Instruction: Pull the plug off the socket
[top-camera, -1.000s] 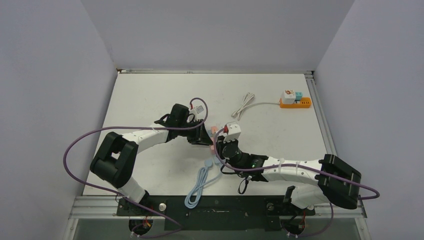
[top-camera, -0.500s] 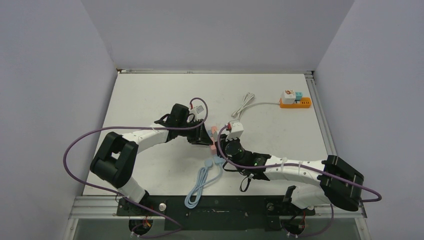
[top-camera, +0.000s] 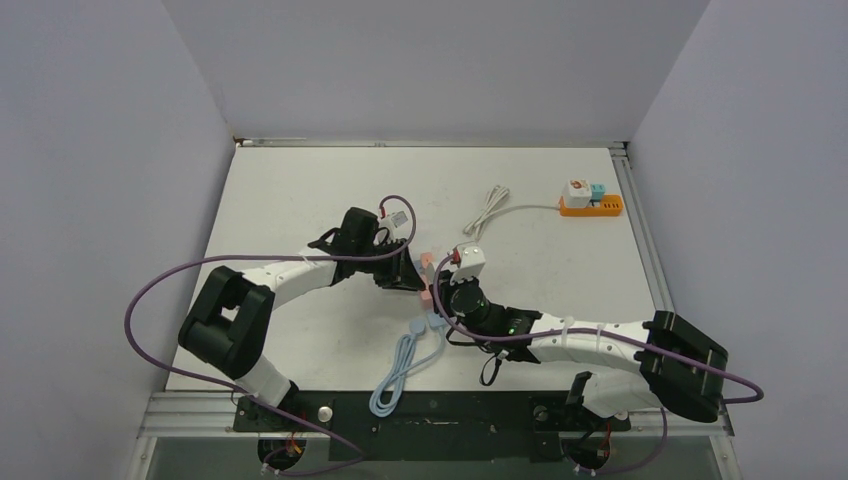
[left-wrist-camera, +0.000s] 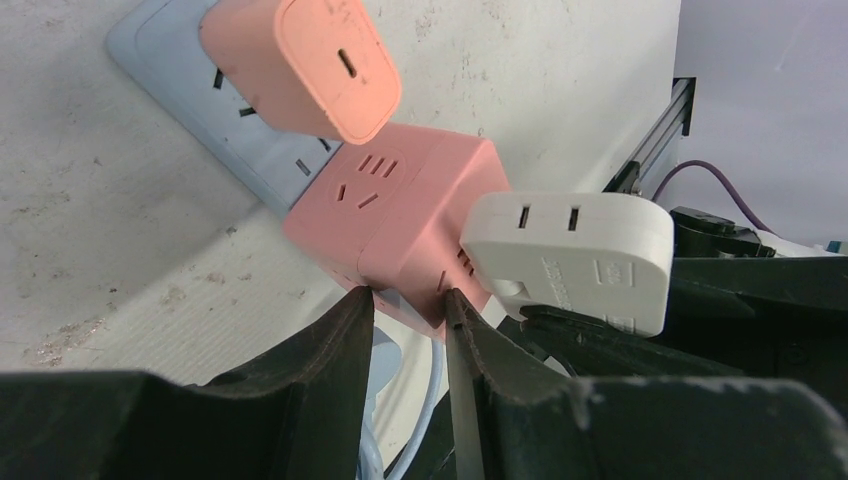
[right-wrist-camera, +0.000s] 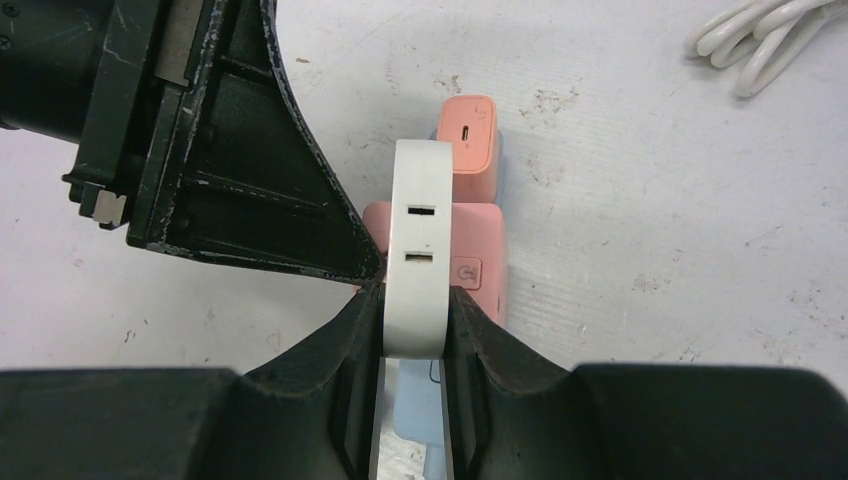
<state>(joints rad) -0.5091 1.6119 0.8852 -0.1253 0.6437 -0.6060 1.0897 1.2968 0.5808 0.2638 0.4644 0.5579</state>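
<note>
two grippers meet over the middle of the tabletop, and from my seat they crowd each other badly. the left gripper is clenched on the near corner of the pink cube socket, one fingertip on either side of it. the right gripper is clamped on the white plug, squeezing its two flat sides. from the right wrist camera, the left gripper's black finger fills the space up and to the left, with its tip right against the plug.

just beyond the right gripper's fingertips, past the cube, a salmon charger sits on a pale blue power strip. far beyond and to that gripper's right lies a white cable bundle. well apart from both grippers, at the tabletop's far right edge, is an orange power strip. a pale blue cable lies looped behind the grippers, toward the arm bases.

my count: one white plug, one pink cube socket, one salmon charger, one pale blue strip, one orange strip, one white bundle, one blue cable.

the plug sits between the right gripper's fingertips, its edge flush against the cube's side. from the left gripper it is just beside the right-hand fingertip, tilted, touching the cube. i cannot tell whether its prongs are seated in the socket.
</note>
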